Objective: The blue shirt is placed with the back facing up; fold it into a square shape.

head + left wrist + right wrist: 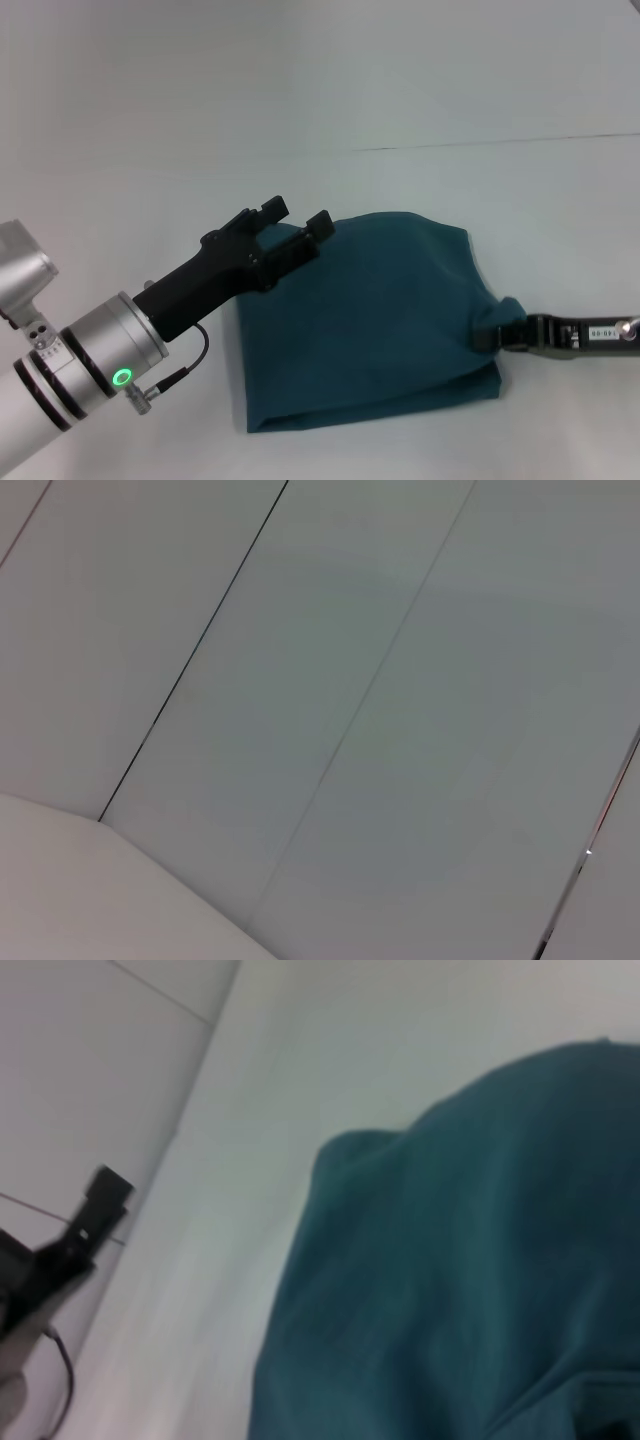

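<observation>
Cloth, soft and light: shirt (pixel 370 320) at centre; right gripper (pixel 505 335) pinched its right edge, left gripper (pixel 296 222) spread wide at its upper-left corner

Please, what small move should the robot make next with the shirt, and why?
Probably the right gripper should let go and draw back. The blue shirt already lies folded in a rough square on the table, yet the right gripper pinches its right edge into a bunched point. The left gripper hangs open over the far left corner, holding nothing.
</observation>
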`<state>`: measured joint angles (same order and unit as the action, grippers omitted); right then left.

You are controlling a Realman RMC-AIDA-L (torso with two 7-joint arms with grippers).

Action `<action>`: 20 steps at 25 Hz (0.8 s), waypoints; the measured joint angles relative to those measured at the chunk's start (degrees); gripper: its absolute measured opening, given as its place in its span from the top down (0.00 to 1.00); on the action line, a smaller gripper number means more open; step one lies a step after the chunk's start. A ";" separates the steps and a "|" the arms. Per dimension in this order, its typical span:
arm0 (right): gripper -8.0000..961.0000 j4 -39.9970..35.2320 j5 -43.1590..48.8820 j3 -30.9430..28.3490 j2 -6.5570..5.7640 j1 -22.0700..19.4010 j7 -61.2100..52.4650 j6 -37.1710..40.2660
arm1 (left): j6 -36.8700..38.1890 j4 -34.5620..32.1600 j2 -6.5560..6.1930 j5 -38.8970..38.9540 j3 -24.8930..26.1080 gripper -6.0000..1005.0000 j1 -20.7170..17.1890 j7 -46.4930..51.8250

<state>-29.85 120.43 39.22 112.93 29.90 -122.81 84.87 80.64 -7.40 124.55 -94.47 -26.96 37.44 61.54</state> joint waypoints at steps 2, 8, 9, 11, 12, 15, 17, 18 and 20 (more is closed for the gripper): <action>0.82 0.38 0.79 -0.11 -0.04 -0.25 0.69 0.02 | -0.03 0.01 0.00 0.00 0.04 0.12 0.03 -0.01; 0.80 -0.41 0.21 -5.08 -1.55 -3.15 1.31 1.87 | -0.05 -0.18 -0.05 -0.01 0.04 0.12 1.26 -0.04; 0.80 -0.49 0.18 -6.41 -2.06 -3.37 1.44 2.69 | -0.05 -0.19 -0.06 -0.01 0.01 0.12 1.51 -0.04; 0.69 -0.70 0.18 -9.15 -3.09 -3.75 1.62 4.62 | -0.05 -0.16 -0.07 -0.01 0.02 0.12 2.13 -0.05; 0.64 -1.10 0.16 -10.89 -3.71 -3.90 1.61 5.73 | -0.05 -0.14 -0.07 -0.01 0.04 0.12 2.52 -0.06; 0.50 -3.10 0.15 -15.01 -4.52 -4.05 1.55 8.05 | -0.83 -0.07 -0.03 -0.03 0.04 0.12 3.65 -0.07; 0.41 -4.27 0.15 -16.26 -4.85 -3.83 1.32 8.80 | -2.33 0.02 -0.02 -0.18 0.02 0.12 4.44 -0.08; 0.37 -4.54 0.15 -16.42 -5.02 -3.56 1.22 8.98 | -3.22 0.10 0.01 -0.27 0.02 0.12 4.80 -0.10; 0.28 -4.70 0.15 -16.53 -5.34 -2.77 1.12 9.36 | -4.97 0.46 0.06 -0.38 0.00 0.12 5.45 -0.17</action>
<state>-34.55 120.58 22.69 107.59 27.13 -121.70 94.23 75.67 -6.94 124.61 -94.85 -26.96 42.90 61.38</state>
